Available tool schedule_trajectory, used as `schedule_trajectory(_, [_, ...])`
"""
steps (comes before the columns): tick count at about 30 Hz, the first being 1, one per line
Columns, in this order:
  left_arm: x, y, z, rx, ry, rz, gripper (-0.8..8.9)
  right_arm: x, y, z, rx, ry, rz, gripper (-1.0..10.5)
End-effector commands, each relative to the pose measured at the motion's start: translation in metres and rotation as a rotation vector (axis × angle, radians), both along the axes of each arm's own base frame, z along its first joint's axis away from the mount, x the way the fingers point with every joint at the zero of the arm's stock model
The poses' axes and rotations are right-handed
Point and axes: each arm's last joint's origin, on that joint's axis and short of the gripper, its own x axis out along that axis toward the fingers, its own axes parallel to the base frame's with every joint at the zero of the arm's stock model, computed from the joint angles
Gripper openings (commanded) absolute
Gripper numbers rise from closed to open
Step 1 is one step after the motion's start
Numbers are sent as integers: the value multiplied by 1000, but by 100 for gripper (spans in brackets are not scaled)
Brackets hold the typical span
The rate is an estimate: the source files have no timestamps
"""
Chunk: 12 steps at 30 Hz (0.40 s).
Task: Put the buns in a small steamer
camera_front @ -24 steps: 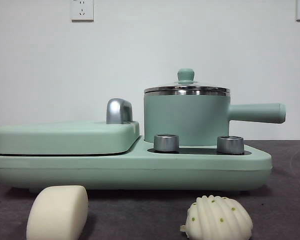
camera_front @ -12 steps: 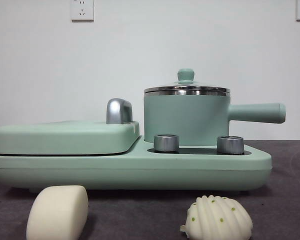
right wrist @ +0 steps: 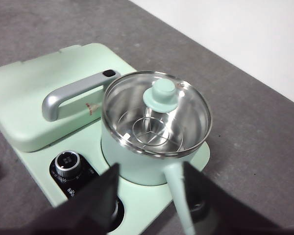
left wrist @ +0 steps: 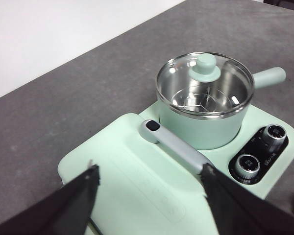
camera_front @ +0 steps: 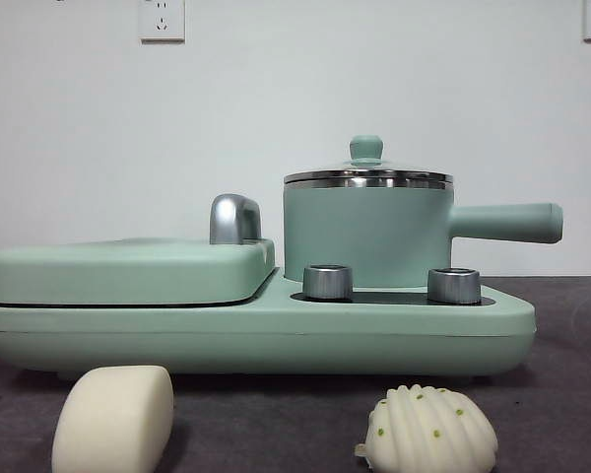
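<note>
Small steamer (camera_front: pixel 366 235) standing on the right half of the cooker base (camera_front: pixel 256 330), lid (camera_front: pixel 367 175) on top, side handle (camera_front: pixel 505 222) pointing right. Griddle cover (camera_front: pixel 128 269) lying on the left half (its handle (camera_front: pixel 234 218) just beside the steamer). Two dials (camera_front: pixel 327 281) set before the steamer. Smooth bun (camera_front: pixel 113 417) resting on the table (camera_front: pixel 276 424) before the base, left; ribbed bun (camera_front: pixel 430 430) likewise, right, well apart.

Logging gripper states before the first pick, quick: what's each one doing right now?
Left gripper: open, holding nothing, above the griddle cover.
Right gripper: open, holding nothing, above the steamer.
</note>
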Motion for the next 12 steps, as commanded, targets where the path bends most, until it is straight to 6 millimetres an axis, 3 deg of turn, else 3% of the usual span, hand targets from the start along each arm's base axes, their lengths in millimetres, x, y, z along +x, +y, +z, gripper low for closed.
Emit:
schedule_trajectory(1, [1, -3, 6, -1, -21, -22, 330, 0, 1, 6, -4, -27, 13, 262])
schedule_trajectory(4, [0, -6, 6, -3, -19, -37, 241, 0, 1, 6, -6, -23, 11, 262])
schedule_trajectory(12, [7, -21, -1, 10, 15, -101, 236, -1, 1, 3, -27, 6, -4, 262])
